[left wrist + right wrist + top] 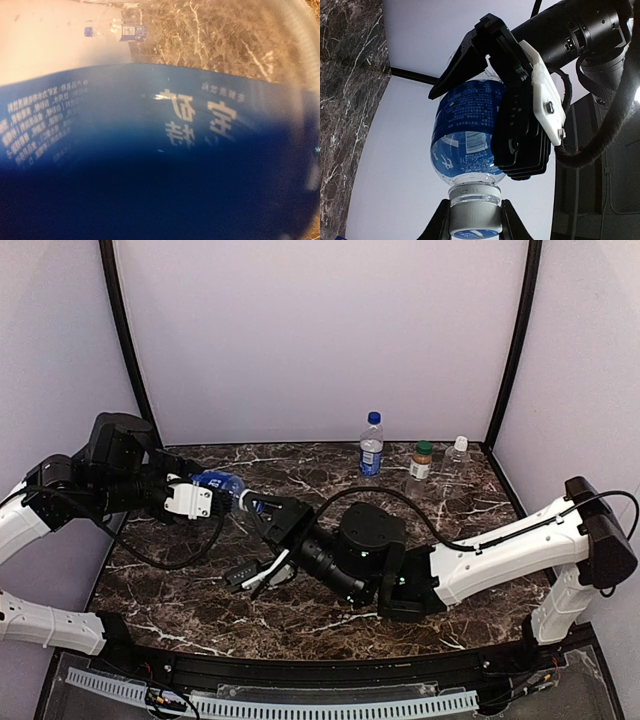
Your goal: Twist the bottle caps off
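Nearest the bases, the right arm (470, 565) lies folded across the middle of the marble worktop (200, 615), its black cable (400, 496) looping above it. Just beyond, the blue-labelled bottle (222, 481) is held on its side, off the worktop, left of centre. The left end effector (205, 495) pinches it around the label; the left wrist view shows little but blue label. The right end effector (474, 225) is pressed onto the white cap (474, 207), one finger on each side. The cap has risen on the neck and a gap shows beneath it, so I judge this unscrewing already under way. At the rear, near the back wall and well apart from the held bottle, stand three upright bottles: blue-label bottle with blue cap (371, 443), tan-label bottle with green cap (422, 462), plain bottle with white cap (458, 451). All three are capped. No loose cap shows on the worktop. Tally: none of four off, one in hand, three untouched. Likely obstacles: the right forearm and its cable lie between the bases and the rear bottles, and the tan-label and plain bottles stand close together, leaving little finger room.
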Controlling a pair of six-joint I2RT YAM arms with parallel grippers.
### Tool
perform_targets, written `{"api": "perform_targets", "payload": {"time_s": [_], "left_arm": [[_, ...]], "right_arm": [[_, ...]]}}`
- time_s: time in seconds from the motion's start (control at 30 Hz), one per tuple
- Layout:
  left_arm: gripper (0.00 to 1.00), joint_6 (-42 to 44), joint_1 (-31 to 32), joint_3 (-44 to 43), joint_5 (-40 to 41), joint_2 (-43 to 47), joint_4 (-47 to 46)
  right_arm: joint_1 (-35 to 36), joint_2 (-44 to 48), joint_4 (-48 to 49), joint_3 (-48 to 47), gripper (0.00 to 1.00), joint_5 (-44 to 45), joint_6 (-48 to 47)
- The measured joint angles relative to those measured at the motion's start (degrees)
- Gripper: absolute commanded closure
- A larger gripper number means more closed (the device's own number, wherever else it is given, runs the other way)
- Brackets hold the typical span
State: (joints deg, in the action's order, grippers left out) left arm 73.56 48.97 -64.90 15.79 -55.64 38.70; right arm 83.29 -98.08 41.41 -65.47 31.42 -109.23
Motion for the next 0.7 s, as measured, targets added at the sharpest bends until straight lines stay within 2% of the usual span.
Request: {"api": "perform_targets", "payload": {"time_s": [0.03,0.07,0.1,0.13,0.17,0.2,0.33,0.43,0.57,0.7], "left_arm": [[0.52,-0.17,0.00,0.00,0.07,0.15,-0.11],[0.53,-0.31,0.00,0.00,0.17,0.24,-0.28],[0.52,-0.37,0.00,0.00,0.31,0.33,-0.50],[0.52,-0.44,0.00,0.00,0.50,0.39,-0.87],[0.52,-0.57,0.02,0.02,0.63,0.39,-1.40],[0.52,-0.68,0.22,0.22,0.55,0.31,-2.43],[0.52,-0.61,0.85,1.92,1.86,-0.17,-7.45],[0.52,-0.04,0.85,3.28,3.87,-0.26,-11.82],[0.52,1.27,0.87,4.57,6.88,-0.66,-18.12],[0.52,3.50,0.87,5.27,10.12,-1.40,-24.87]], "right_arm": [[0.00,-0.13,0.76,0.02,0.93,0.02,-0.98],[0.00,-0.26,1.46,0.04,0.71,0.07,-1.79],[0.00,-0.42,2.16,0.02,0.39,0.22,-2.45],[-0.02,-0.63,2.84,0.02,0.18,0.57,-2.78],[-0.02,-0.90,3.65,-0.13,0.06,1.20,-2.45],[-0.02,-1.38,4.76,-0.76,0.02,1.68,-1.60],[-0.37,-1.20,6.49,-2.67,0.02,4.04,5.49],[-0.98,1.40,2.97,-2.67,0.01,4.33,16.46],[-2.16,8.74,-7.87,-2.73,0.01,1.27,35.80],[-5.31,14.40,-21.59,-7.13,0.01,-8.31,59.25]]}}
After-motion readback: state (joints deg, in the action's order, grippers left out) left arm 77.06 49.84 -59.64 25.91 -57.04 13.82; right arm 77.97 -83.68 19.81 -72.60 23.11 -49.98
